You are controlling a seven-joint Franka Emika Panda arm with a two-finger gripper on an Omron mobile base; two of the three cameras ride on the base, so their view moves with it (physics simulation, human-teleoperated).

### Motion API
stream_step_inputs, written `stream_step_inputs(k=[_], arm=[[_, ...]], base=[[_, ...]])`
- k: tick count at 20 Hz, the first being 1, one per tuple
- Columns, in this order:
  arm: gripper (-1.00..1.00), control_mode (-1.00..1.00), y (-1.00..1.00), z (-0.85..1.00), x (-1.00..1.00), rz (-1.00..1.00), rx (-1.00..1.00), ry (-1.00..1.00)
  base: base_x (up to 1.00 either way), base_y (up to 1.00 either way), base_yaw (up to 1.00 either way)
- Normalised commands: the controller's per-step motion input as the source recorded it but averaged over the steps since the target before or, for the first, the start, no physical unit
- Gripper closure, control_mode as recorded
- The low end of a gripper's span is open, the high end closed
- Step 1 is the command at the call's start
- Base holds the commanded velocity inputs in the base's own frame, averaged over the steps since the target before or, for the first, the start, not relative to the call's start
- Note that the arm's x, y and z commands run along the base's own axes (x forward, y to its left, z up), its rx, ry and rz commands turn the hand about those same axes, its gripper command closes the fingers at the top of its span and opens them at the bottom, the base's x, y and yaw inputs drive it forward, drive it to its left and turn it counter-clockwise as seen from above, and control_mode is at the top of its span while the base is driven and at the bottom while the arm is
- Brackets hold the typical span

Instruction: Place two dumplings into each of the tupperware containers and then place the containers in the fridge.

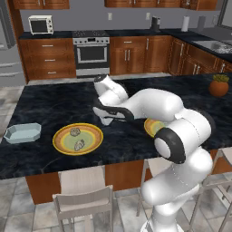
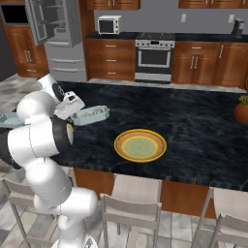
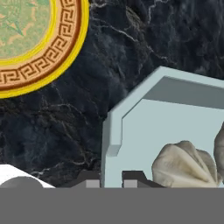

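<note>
We count two pale-blue tupperware containers: one empty (image 1: 22, 132) at the counter's left edge, another (image 2: 90, 115) under the hand, holding two dumplings (image 3: 186, 166). Two more dumplings (image 1: 75, 132) lie on one yellow plate (image 1: 78, 138); a second plate (image 2: 140, 145) is bare. That makes four dumplings and two plates. The arm folds low over the dark counter (image 1: 54, 104), and the gripper (image 3: 111, 178) is open around the rim of the filled container. The fridge (image 2: 55, 29) stands open beyond.

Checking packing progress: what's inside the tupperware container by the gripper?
The tupperware container holds one dumpling and the edge of a second. The frame edge cuts off the rest.
</note>
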Motion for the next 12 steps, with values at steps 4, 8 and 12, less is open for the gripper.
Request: stream_step_inputs(k=[4, 8, 12], arm=[[1.0, -1.0, -0.21, 0.12, -0.49, 0.84, -0.03, 0.0], [1.0, -1.0, -0.32, 0.29, -0.36, 0.74, 0.0, 0.0], [1.0, -1.0, -0.76, 0.55, -0.05, 0.49, 0.06, 0.01]], base=[[0.0, 0.0, 0.0], [0.0, 0.0, 0.0], [0.0, 0.0, 0.0]])
